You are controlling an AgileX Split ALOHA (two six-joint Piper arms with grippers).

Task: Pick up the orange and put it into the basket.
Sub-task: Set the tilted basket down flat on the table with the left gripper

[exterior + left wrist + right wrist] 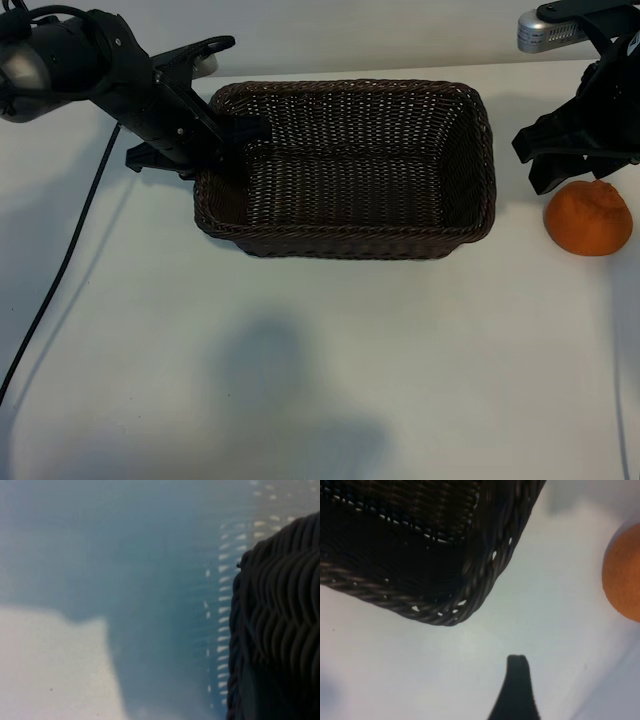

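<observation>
Item: orange. Small round fruit on the white table, at the right edge of the exterior frame, just beside the basket's right end, not touching it. Not yet lifted.

Item: basket. Dark woven wicker, upper centre of the frame, nothing inside.

Item: right gripper. Upper right, directly above and behind the orange, fingers spread wide, holding nothing.

Item: left gripper. Upper left, arm slanting down to the basket's left rim; fingers narrowly parted at the wicker wall, seemingly pinching it to shift the basket, though the clamp itself cannot be confirmed.

Step in hand, as judged: left gripper shifting the basket, right gripper still. Next move calls for opening the left gripper to let go of the basket.
</observation>
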